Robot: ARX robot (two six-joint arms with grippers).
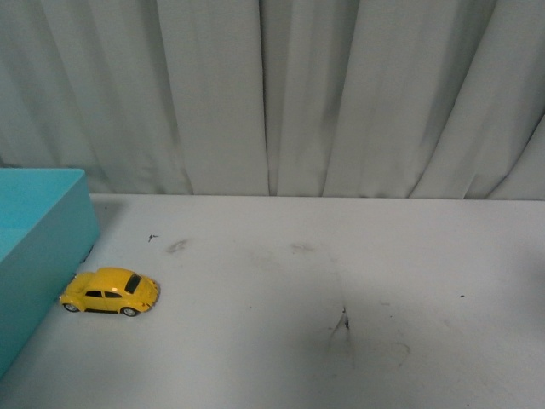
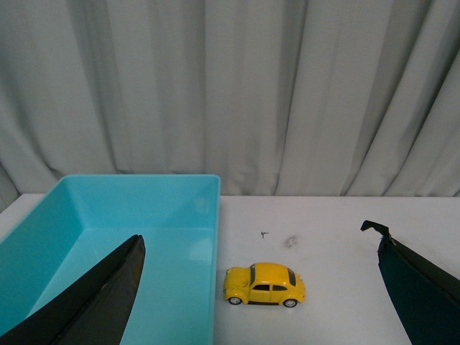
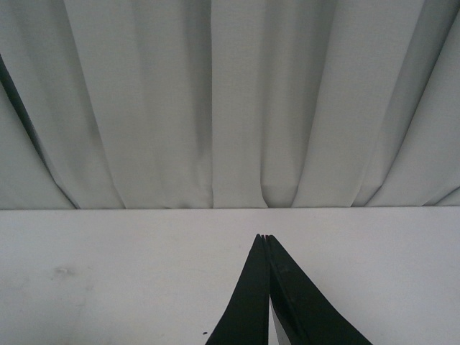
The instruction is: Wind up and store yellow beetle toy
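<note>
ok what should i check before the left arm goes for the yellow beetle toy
1. yellow beetle toy upright on its wheels on the table: ok.
2. left pincer open wide, nothing in it, toy ahead of it: ok.
3. Room for a finger between the toy and the blue bin wall: cannot tell, the toy stands very close beside it.
4. Bin free to take the toy: ok, the part in view holds nothing.
5. right pincer shut, empty, no toy in its view: ok.
6. Toy already wound: cannot tell.
</note>
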